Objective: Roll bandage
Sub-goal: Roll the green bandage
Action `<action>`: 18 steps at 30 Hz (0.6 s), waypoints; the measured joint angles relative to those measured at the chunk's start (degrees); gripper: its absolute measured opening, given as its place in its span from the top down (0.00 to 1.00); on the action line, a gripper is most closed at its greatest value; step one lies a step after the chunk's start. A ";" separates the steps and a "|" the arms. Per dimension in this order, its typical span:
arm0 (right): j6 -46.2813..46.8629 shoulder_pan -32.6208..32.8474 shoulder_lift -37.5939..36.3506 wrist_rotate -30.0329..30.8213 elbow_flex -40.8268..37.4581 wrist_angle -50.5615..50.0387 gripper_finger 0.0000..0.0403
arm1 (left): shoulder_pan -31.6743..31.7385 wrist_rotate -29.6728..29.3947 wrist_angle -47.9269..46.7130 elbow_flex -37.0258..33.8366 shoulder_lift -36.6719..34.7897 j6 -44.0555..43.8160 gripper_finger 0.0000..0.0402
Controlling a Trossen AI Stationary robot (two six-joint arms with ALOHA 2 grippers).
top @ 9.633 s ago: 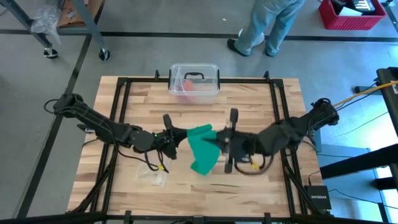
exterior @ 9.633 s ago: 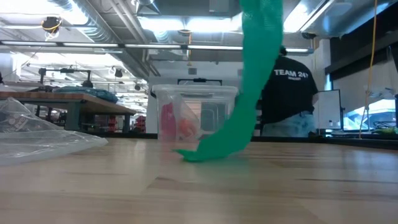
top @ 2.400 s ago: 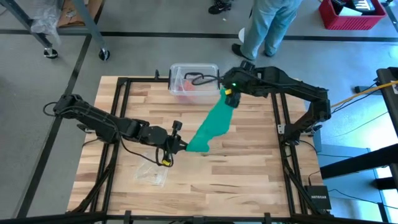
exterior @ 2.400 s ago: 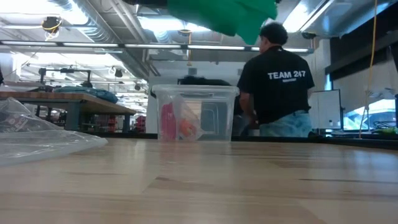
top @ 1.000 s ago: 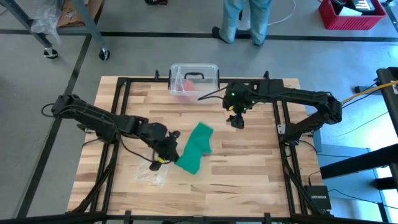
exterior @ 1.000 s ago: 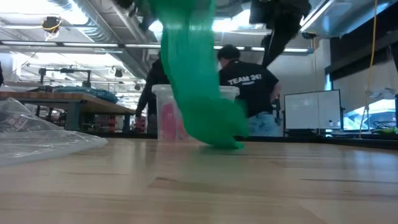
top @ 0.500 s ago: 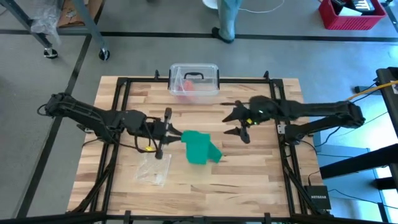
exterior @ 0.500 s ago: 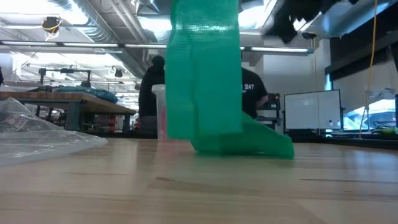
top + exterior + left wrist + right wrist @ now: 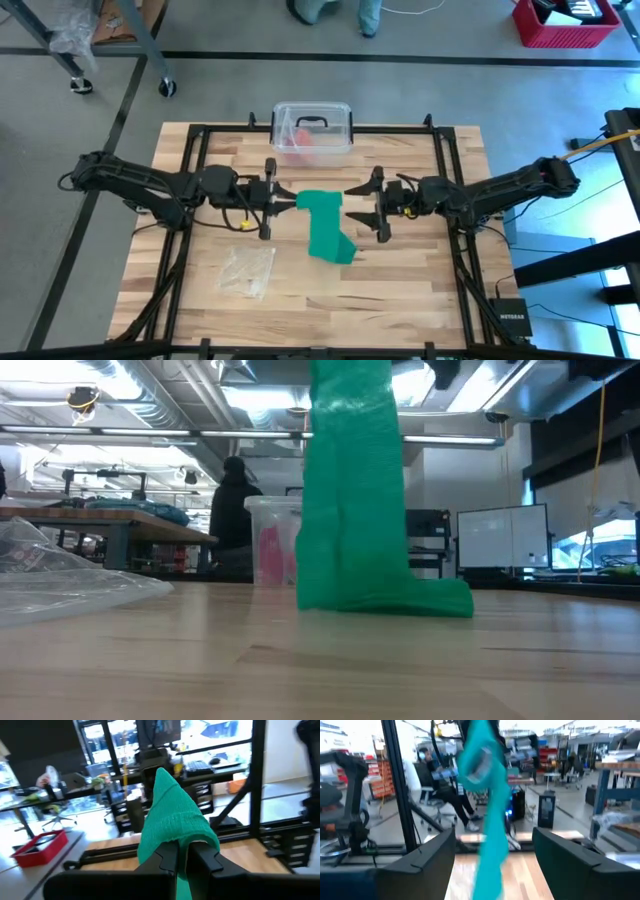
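Observation:
The green bandage [image 9: 325, 222] hangs in a broad strip [image 9: 350, 490] from my left gripper [image 9: 288, 203], which is shut on its upper end above the table's middle. Its lower end [image 9: 432, 600] lies crumpled on the wood. My right gripper [image 9: 362, 206] stands open just right of the strip. It points level at it from the table's right, its fingers [image 9: 415, 865] spread wide and touching nothing. In the right wrist view the bandage [image 9: 487, 795] hangs a short way ahead of that gap. My left gripper pinches the bandage's upper end [image 9: 176, 832] between its two fingers [image 9: 167, 861]. The fingers come level from the table's left. The cloth stands bunched in a peak above the fingertips and falls beyond them. It hangs slack, with its lower end [image 9: 343, 250] on the table.
A clear plastic box [image 9: 312, 128] with a black handle stands at the table's far edge behind the bandage. A clear plastic wrapper [image 9: 248, 272] lies near left. Black frame rails [image 9: 190, 200] run along the table's sides. A person [image 9: 232, 510] stands in the room beyond.
My left gripper has risen and gone toward the far edge, tipping up to level, still shut on the bandage. The strip now hangs straighter, its lower end staying on the table. My right gripper has swung from near the box toward the table's middle, turning level to face the bandage, and has opened.

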 joint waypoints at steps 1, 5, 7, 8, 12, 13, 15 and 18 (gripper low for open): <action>-0.68 -0.01 0.72 0.30 0.73 0.00 0.34 | 0.45 0.06 -0.01 0.00 0.00 -0.01 0.97; -6.21 -0.04 3.58 2.70 4.26 -1.26 0.34 | 1.55 0.08 0.42 0.00 0.02 -0.01 0.97; -7.43 -0.04 5.17 3.49 5.89 -2.18 0.34 | 1.62 0.67 0.22 0.00 0.02 -0.01 0.97; -7.67 -0.04 5.93 3.88 6.89 -3.05 0.34 | 1.62 1.19 0.32 0.00 0.02 -0.01 0.97; -12.22 -0.14 8.37 11.79 10.03 -5.57 0.34 | 1.51 3.56 0.40 0.00 0.02 -0.01 0.97; -14.12 -0.60 8.96 12.38 10.66 -5.52 0.34 | 1.51 3.67 0.38 0.00 0.02 -0.01 0.97; -16.51 -1.28 9.78 10.98 12.48 -5.40 0.34 | 1.51 3.66 0.37 0.00 0.02 0.33 0.97; -16.27 -1.19 10.10 8.85 13.73 -7.46 0.34 | 1.51 3.65 0.16 0.00 0.02 0.36 0.97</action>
